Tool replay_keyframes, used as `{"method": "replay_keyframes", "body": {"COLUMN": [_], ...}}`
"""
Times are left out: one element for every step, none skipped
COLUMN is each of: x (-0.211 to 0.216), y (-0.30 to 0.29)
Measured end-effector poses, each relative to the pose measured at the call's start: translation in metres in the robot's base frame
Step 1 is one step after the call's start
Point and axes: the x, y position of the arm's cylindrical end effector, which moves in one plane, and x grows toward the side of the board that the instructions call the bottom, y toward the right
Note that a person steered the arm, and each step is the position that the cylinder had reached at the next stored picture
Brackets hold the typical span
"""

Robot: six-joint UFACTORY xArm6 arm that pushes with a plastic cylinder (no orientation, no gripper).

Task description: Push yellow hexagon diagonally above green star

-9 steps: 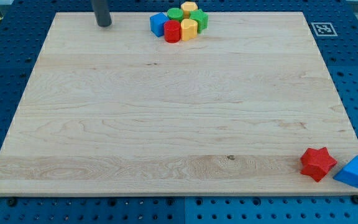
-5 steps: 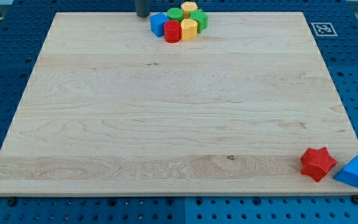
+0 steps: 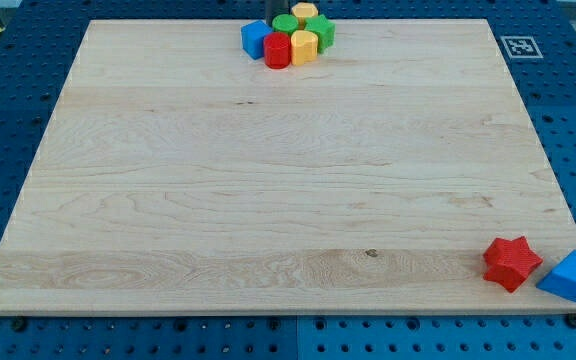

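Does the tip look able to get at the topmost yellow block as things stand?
Probably yes. My tip sits at the view's top, just left of the yellow block. The green cylinder crowds that side, but the block's top side looks free.

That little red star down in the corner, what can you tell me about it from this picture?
The red star is a small chunky block with blunt points, looking like matte moulded plastic. It lies flat on the wooden board near the view's bottom right corner, close to the board's front edge. A blue block, roughly triangular, sits just to its right, so close that I cannot tell whether they touch. It lies far from the cluster at the top.
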Motion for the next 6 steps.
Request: {"method": "replay_keyframes", "body": {"x": [0.001, 0.001, 0.000, 0.000, 0.000, -0.001], "y": [0.011, 0.031, 0.057, 0.083, 0.102, 0.120]}}
